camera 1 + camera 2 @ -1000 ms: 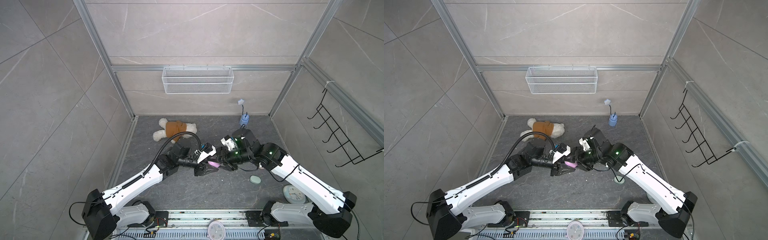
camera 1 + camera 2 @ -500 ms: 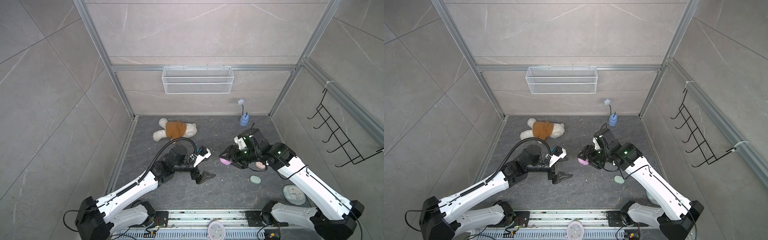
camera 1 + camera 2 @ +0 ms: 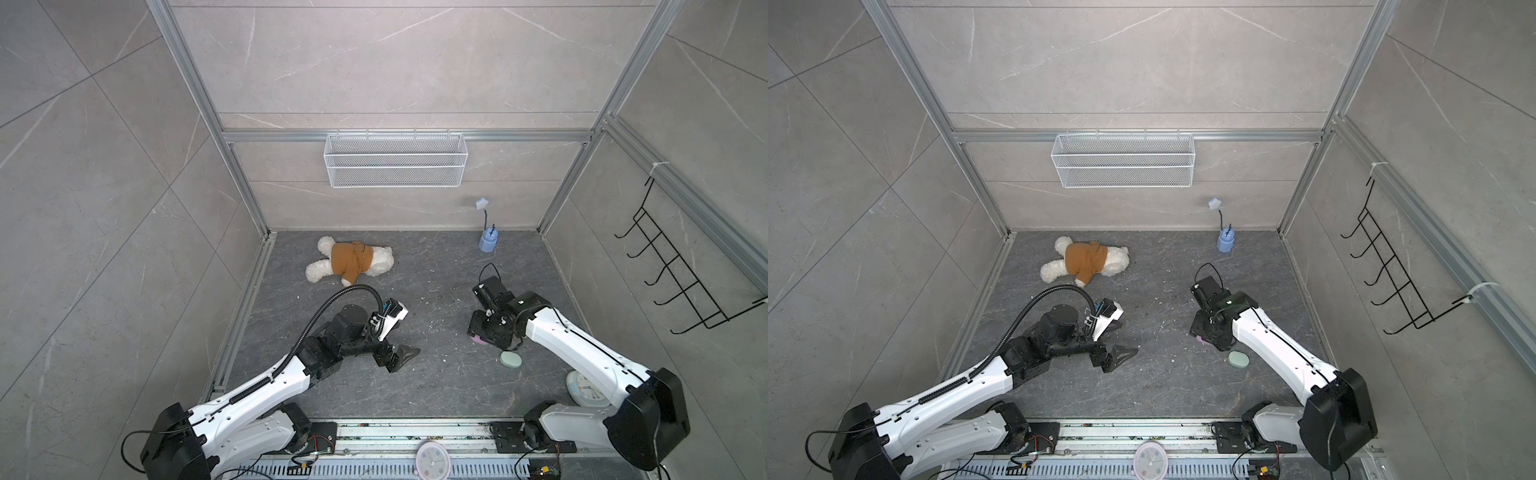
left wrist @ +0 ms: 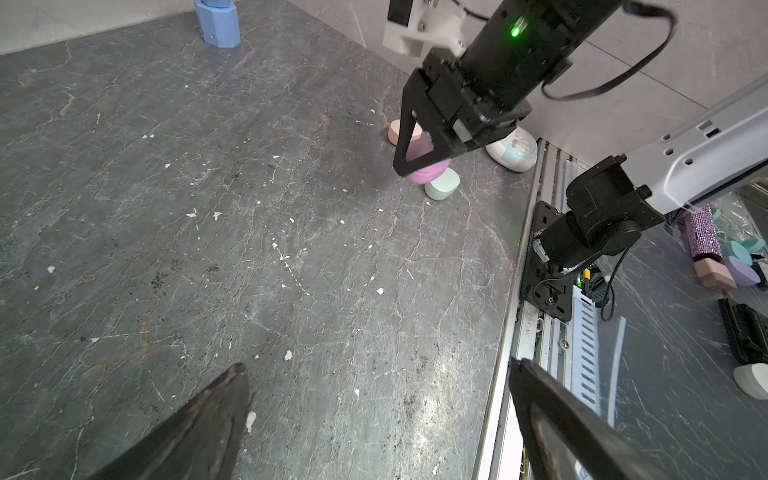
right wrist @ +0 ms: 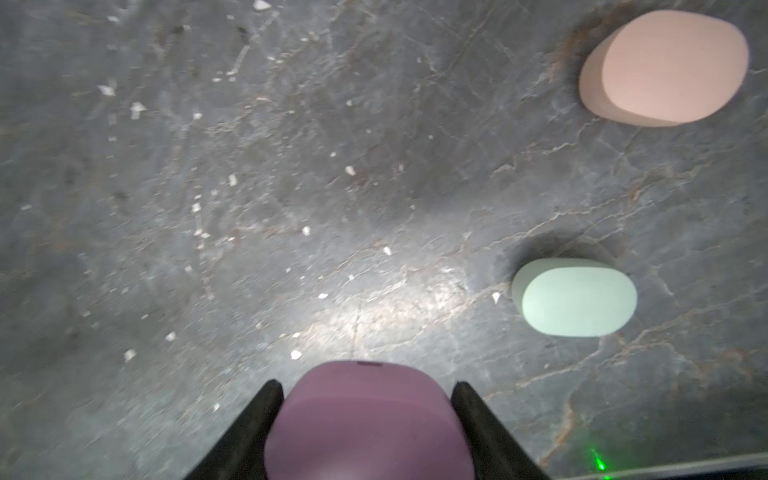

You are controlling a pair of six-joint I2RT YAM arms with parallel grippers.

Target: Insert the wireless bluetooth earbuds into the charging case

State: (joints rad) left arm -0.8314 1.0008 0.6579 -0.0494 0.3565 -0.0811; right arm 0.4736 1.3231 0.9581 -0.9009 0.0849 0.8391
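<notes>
Left claw (image 3: 402,357) gapes wide and empty, low and left of centre in both top views, tips over bare floor (image 3: 436,270). Right claw (image 5: 366,388), right of centre, is clamped on the rounded flanks of the lilac case (image 5: 365,428), held low over the floor; whether it touches down I cannot tell. Just right of it and lower in a top view lies the mint case (image 3: 510,360), near but apart. The peach case (image 5: 669,66) sits in the upper right of the right wrist view. No loose earbuds show anywhere; the lilac case looks shut, so its contents are hidden.

Risks, as I judge them: the grip is on smooth curved sides, so the case could squirt out or twist. Released above the floor, it could roll into the mint case. If the lid is not fully latched, a knock could spill whatever is inside.

A second ago both claws met at the centre of the top views around the lilac case, the left one narrower. Since then the left has opened and drawn back lower left. The right has swung the case rightward and down beside the mint case.
</notes>
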